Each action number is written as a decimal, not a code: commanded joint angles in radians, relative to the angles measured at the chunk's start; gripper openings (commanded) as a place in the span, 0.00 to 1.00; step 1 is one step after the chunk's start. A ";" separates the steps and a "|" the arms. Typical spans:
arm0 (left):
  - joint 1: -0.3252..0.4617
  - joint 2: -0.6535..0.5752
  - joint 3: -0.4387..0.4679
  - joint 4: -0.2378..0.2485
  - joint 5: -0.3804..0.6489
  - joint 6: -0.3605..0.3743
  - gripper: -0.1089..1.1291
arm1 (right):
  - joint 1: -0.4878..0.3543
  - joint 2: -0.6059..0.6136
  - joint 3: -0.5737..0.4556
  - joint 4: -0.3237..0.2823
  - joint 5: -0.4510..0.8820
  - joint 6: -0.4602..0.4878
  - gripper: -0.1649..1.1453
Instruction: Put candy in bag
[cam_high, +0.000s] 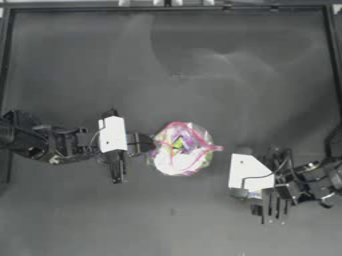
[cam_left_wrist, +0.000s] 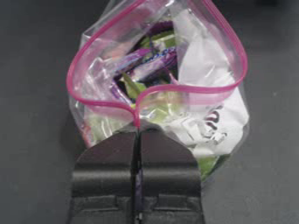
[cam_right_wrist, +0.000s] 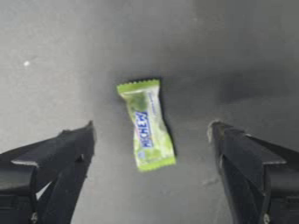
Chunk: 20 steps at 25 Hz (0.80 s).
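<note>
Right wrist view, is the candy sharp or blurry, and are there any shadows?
Right wrist view: candy fairly sharp, wrapper lettering partly legible, a soft dark shadow on the table nearby. Top view: candy hidden under the right pincer.

One bag (cam_high: 180, 149), one loose candy (cam_right_wrist: 146, 124), two tools.

The clear plastic zip bag with a pink-red seal strip (cam_high: 181, 149) stands mid-table, mouth gaping open, multicoloured wrapped sweets showing inside; its rim is pinched on the left side. The small pale green flat-wrapped candy with crimped ends (cam_right_wrist: 146, 124) lies flat on the table, right of the bag.
</note>
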<state>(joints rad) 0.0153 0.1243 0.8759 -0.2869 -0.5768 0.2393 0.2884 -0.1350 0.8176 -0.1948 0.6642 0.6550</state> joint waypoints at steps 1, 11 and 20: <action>-0.002 -0.017 -0.014 0.002 -0.003 -0.002 0.17 | 0.002 -0.005 -0.005 0.005 -0.021 0.002 0.90; -0.003 -0.017 -0.012 0.002 -0.005 -0.005 0.17 | 0.002 0.049 -0.002 0.005 -0.044 0.005 0.90; -0.003 -0.017 -0.014 0.002 -0.005 -0.006 0.17 | 0.002 0.075 0.002 0.005 -0.066 0.017 0.89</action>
<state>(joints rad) 0.0153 0.1227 0.8774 -0.2869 -0.5752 0.2347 0.2884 -0.0445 0.8237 -0.1902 0.6059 0.6688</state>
